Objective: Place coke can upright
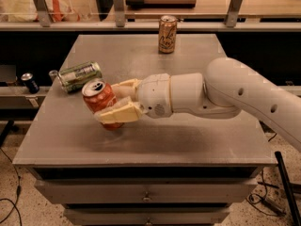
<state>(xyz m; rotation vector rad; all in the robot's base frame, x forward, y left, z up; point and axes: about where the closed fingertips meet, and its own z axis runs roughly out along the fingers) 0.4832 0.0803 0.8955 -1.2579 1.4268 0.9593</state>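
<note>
**Coke can pinched between the jaws, tilted, low over the table**

Camera view: the gripper [109, 102] reaches in from the right on a thick white arm [225, 98]. It sits over the front-left part of the grey table [188, 140]. Its two cream fingers [117, 116] are closed against the sides of the coke can [99, 100], one on the far side and one on the near side, so the jaws are pinching the can around its middle. The can is held between the jaws at a slant. Its silver top leans up and away from the wrist, toward the left, and its base points down toward the tabletop. Whether the base touches the surface cannot be told.

Just beyond the jaws, to the far left, a green can [80, 76] lies on its side near the table's left edge, close to the coke can's top. Well beyond the jaws, at the far edge of the table, a tan-gold can [167, 34] stands upright. Further left of the jaws, off the table, a small dark can [30, 82] stands on a lower ledge.
</note>
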